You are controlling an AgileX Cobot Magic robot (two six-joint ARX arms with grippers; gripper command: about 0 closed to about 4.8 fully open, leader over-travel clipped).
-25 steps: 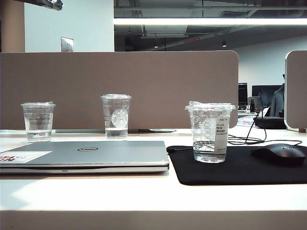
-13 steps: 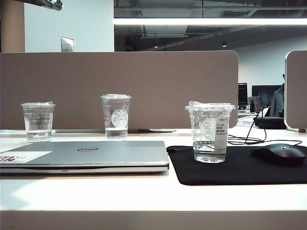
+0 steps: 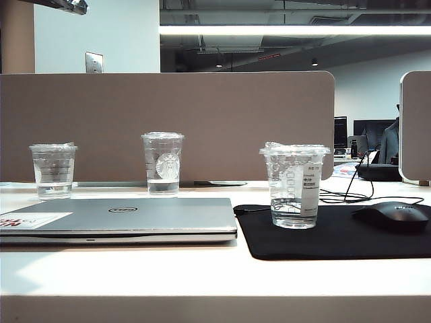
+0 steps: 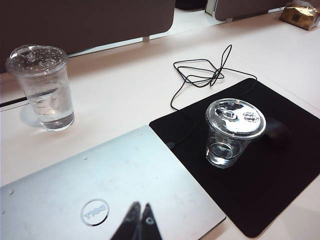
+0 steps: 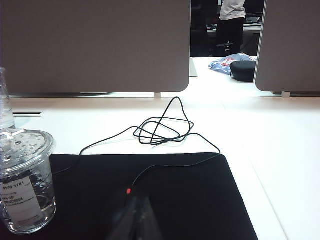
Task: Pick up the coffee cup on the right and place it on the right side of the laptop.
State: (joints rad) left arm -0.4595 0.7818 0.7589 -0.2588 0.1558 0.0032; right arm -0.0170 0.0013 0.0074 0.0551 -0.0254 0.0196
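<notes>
The coffee cup (image 3: 294, 186) is standing upright on the black mouse pad (image 3: 337, 235), near the pad's left edge, just right of the laptop (image 3: 121, 219) and apart from it. It is a short clear plastic cup with a flat clear lid beaded with droplets, a white printed label on its side, and a little clear liquid sitting at the bottom. A black mouse (image 3: 393, 215) is lying on the same pad toward the table's right edge, its thin cable (image 5: 160, 127) looping over the white table (image 3: 135, 269) behind the pad. The closed silver laptop is lying near the front edge of the table. Behind it, toward the back edge by the divider, a taller clear cup (image 3: 163, 163) with a round logo and a short lined cup (image 3: 53, 170) are standing. The left gripper (image 4: 139, 220) is hovering over the laptop lid, fingers pressed together and holding nothing. The right gripper (image 5: 136, 215) is held back in front of the mouse pad, jaws closed and empty.
</notes>
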